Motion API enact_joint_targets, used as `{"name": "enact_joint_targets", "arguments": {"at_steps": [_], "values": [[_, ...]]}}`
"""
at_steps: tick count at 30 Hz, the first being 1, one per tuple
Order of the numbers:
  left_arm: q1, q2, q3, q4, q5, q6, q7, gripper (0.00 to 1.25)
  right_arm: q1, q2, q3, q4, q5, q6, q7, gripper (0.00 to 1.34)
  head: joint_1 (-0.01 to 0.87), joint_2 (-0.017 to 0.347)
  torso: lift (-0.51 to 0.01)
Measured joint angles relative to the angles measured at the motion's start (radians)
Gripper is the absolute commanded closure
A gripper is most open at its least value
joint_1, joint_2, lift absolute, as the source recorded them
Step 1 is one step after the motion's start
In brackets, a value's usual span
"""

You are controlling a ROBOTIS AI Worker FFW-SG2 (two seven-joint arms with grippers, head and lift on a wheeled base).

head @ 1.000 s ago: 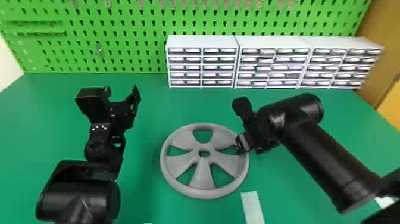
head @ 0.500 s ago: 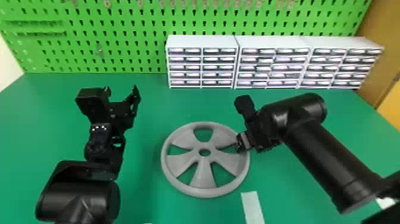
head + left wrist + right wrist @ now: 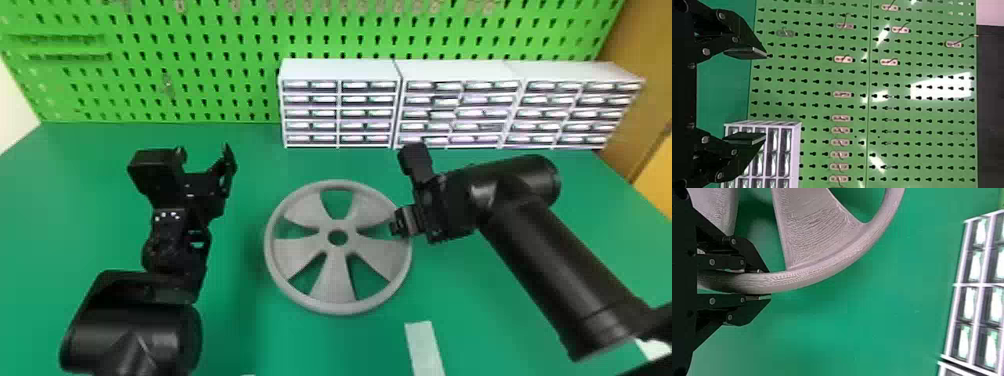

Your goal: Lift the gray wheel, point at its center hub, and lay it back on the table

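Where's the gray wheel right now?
In the head view, the gray wheel is near the middle, between the two arms, with the right side of its rim between the fingers of the right gripper.

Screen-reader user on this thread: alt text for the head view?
Robot's right hand grips the right edge of a gray wheel at a green table; its left hand is open, left of the wheel. White drawer units stand behind, before a green pegboard.

No text, numbers or signs seem readable anywhere here.
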Motion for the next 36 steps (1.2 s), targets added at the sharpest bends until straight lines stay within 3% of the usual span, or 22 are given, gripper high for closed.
{"name": "enact_joint_targets", "arguments": {"at_steps": [18, 29, 36], "values": [[0.002, 0.000, 0.002, 0.000, 0.001, 0.000, 0.000, 0.51, 0.085, -0.001, -0.079, -0.158, 0.059, -0.194, -0.002, 1.19, 0.692, 0.048, -0.096], [0.002, 0.000, 0.002, -0.003, 0.002, 0.000, -0.001, 0.51, 0.134, 0.001, -0.093, -0.207, 0.077, -0.364, -0.003, 1.20, 0.692, 0.048, -0.096], [0.002, -0.001, 0.002, -0.003, 0.003, 0.000, -0.001, 0.51, 0.175, 0.003, -0.089, -0.238, 0.109, -0.528, -0.066, 1.21, 0.692, 0.048, -0.096]]}}
